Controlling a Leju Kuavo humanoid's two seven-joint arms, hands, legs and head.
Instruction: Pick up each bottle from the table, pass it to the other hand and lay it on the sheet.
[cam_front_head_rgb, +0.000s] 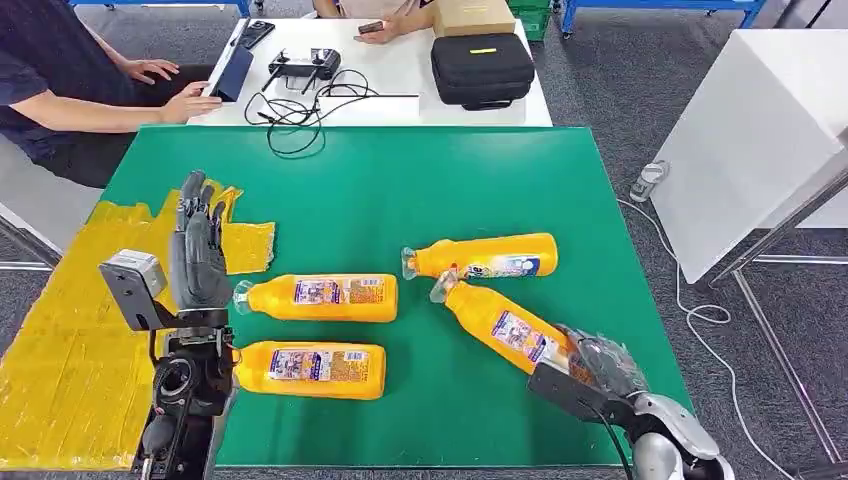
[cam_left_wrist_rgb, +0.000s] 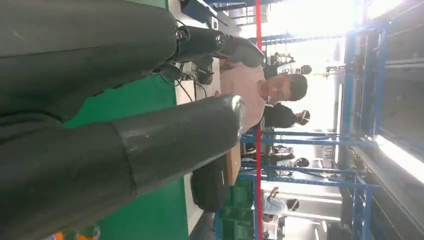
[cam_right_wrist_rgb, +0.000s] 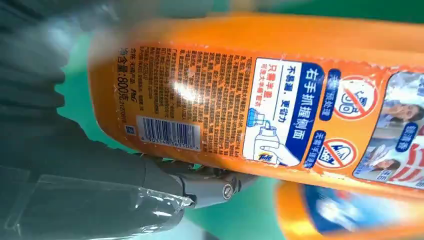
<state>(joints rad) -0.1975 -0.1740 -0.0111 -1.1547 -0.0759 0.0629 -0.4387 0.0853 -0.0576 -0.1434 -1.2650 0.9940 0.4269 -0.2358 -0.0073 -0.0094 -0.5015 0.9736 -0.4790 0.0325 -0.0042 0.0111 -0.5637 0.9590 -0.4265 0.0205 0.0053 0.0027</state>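
Bottles, four of them, orange with clear caps, lie on the green table (cam_front_head_rgb: 400, 190), and we take them from left to right. At the far left a yellow sheet (cam_front_head_rgb: 70, 340) covers the table's left edge with no bottle on it. Above its inner border we see the left hand (cam_front_head_rgb: 198, 245) raised upright, fingers straight and apart, holding nothing. Just to its right lie two bottles side by side, caps toward the hand: the upper left bottle (cam_front_head_rgb: 320, 297) and the lower left bottle (cam_front_head_rgb: 312, 369), both flat on the green. Further right the top bottle (cam_front_head_rgb: 485, 257) lies flat, cap pointing left. Just below it the slanted bottle (cam_front_head_rgb: 505, 328) runs down to the right, its cap near the top bottle's, and its base sits in the right hand (cam_front_head_rgb: 600, 362), whose fingers wrap it. In the right wrist view we see that bottle's label close up, with a finger (cam_right_wrist_rgb: 210, 185) under it.
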